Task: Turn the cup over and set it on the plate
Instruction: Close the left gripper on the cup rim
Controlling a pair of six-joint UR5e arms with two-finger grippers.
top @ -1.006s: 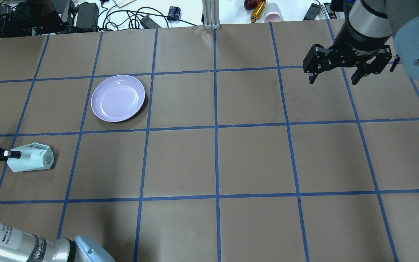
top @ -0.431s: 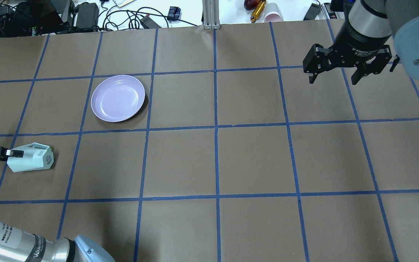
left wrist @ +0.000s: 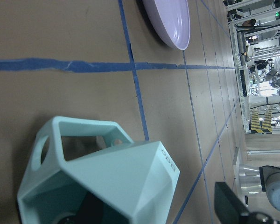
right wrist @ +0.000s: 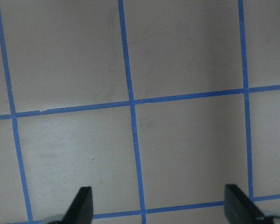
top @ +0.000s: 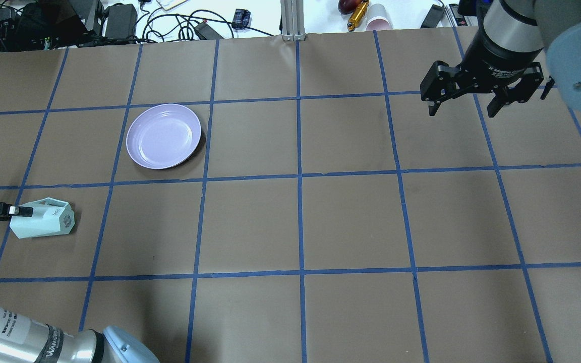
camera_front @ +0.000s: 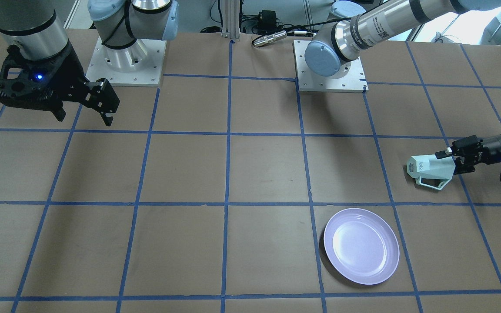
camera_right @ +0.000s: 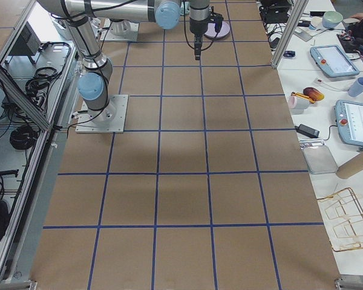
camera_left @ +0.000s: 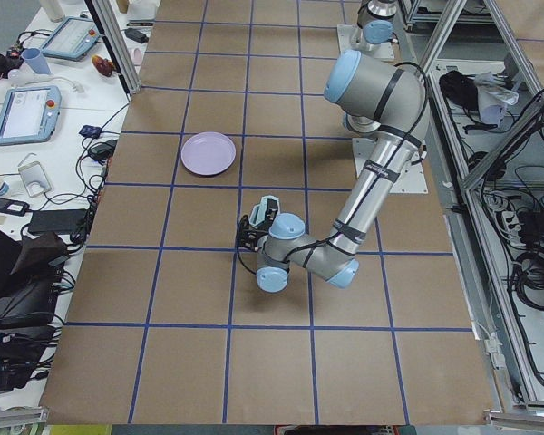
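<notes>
Bare worktop [top: 250,222] lies between the left fingers [camera_front: 449,151], which are closing on the cup's [camera_front: 429,169] rim, and the lavender plate [camera_front: 361,245] diagonally beyond the fingertips; nothing stands between them. The right gripper [top: 464,103] hangs well apart.

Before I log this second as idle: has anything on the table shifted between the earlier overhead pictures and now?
Barely. The left gripper, at the rim of the cup, crept slightly toward the cup, which lies on its side in the same spot. The right gripper stayed where it was, open over bare table. The plate has not moved and nothing sits on it.
</notes>
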